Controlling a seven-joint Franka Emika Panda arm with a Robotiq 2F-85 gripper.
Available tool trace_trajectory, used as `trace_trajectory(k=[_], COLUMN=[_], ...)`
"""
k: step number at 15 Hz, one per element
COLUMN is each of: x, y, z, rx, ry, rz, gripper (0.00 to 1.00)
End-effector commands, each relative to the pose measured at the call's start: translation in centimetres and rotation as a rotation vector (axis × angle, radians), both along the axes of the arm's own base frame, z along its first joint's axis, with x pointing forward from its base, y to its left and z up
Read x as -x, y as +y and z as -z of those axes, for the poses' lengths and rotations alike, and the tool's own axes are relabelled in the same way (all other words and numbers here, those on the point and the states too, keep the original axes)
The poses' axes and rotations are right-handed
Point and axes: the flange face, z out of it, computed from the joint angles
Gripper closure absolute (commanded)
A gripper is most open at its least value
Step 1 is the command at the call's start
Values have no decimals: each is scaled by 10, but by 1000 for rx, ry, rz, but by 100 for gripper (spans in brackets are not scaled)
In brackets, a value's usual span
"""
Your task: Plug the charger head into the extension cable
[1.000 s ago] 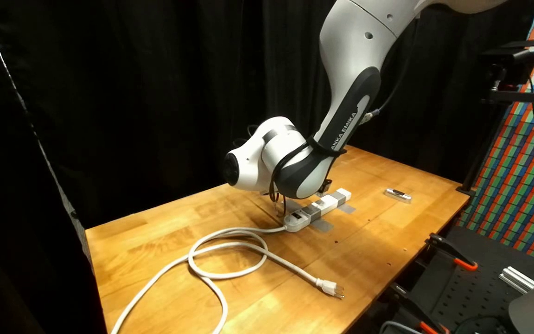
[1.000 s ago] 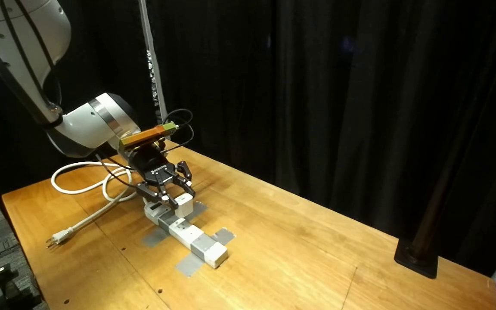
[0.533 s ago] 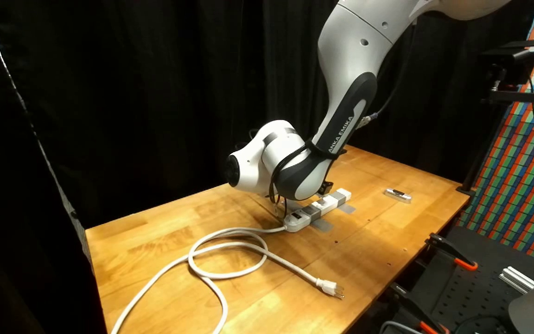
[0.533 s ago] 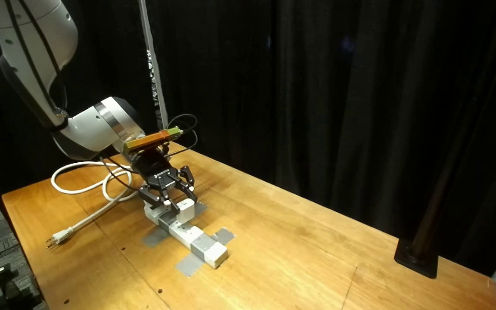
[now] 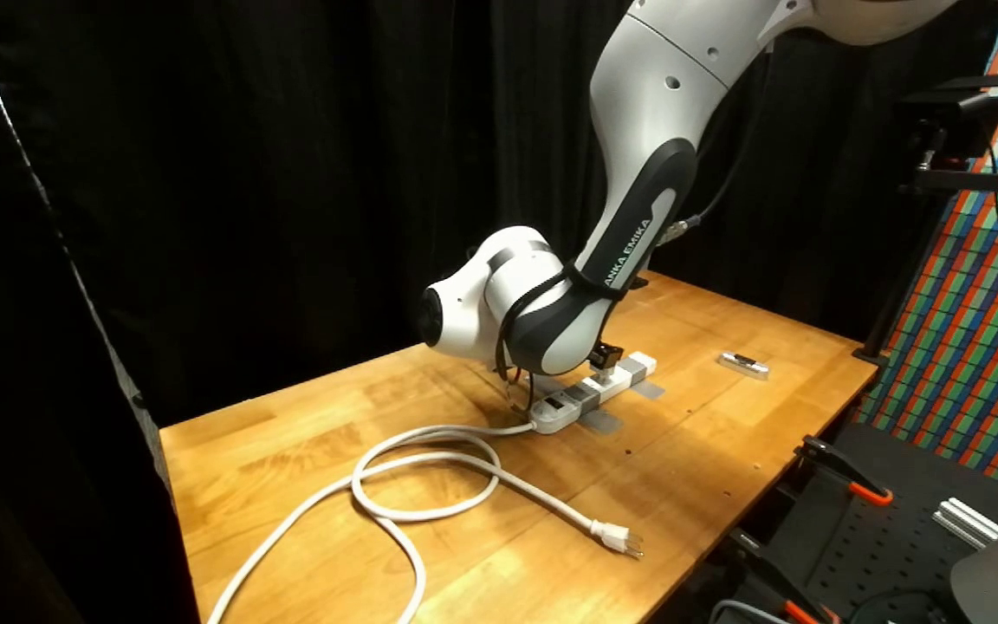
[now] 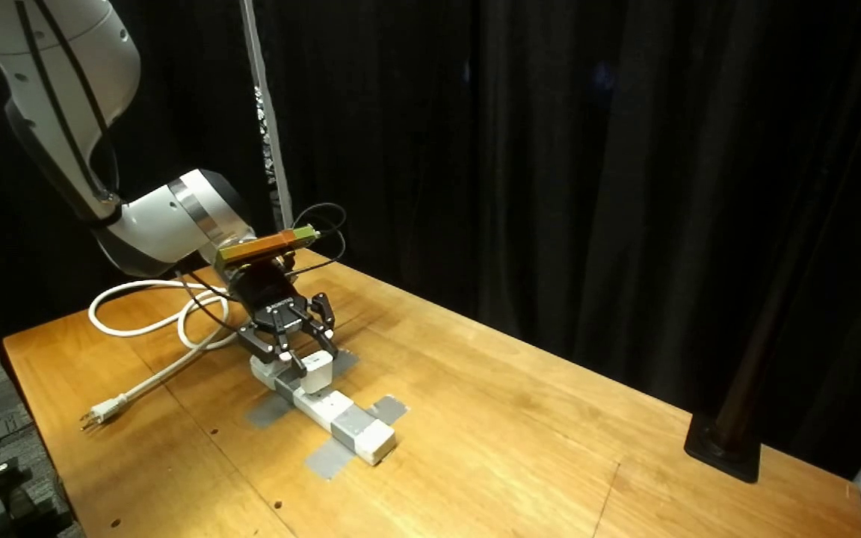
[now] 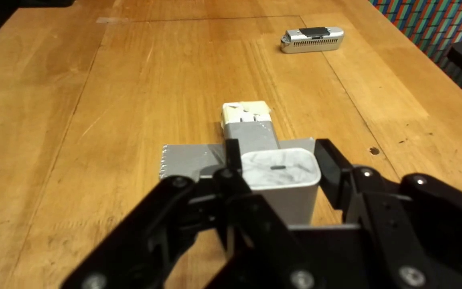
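Observation:
The white charger head (image 6: 317,375) is between the fingers of my gripper (image 6: 318,360), over the white socket bar (image 6: 324,407) of the extension cable. In the wrist view, my gripper (image 7: 277,158) is shut on the charger head (image 7: 282,168), its top with a small slot facing up. The far end of the socket bar (image 7: 255,114) shows beyond it. In an exterior view, a little of the charger head (image 5: 605,376) shows under a finger, right at the socket bar (image 5: 556,414). Its prongs are hidden; I cannot tell whether they are in a socket.
Grey tape (image 7: 191,160) holds the bar to the wooden table (image 5: 707,468). The white cord (image 5: 430,518) loops on the table and ends in a plug (image 5: 612,536). A small silver-and-black device (image 7: 313,40) lies farther along. A black stand base (image 6: 726,452) is at the far edge.
The gripper and charger head have come down toward the socket bar. In the last half second they shifted slightly back toward the cord end. The bar and cord have not moved.

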Motion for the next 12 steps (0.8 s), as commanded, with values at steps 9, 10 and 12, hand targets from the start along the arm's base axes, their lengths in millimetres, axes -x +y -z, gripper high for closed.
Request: trace_trajectory(k=[9, 10, 12], x=[-2, -2, -2], y=[5, 4, 2], z=[2, 3, 4], rx=[-19, -21, -29], ry=[4, 7, 17], rz=[10, 14, 20], gripper=[77, 77, 77])
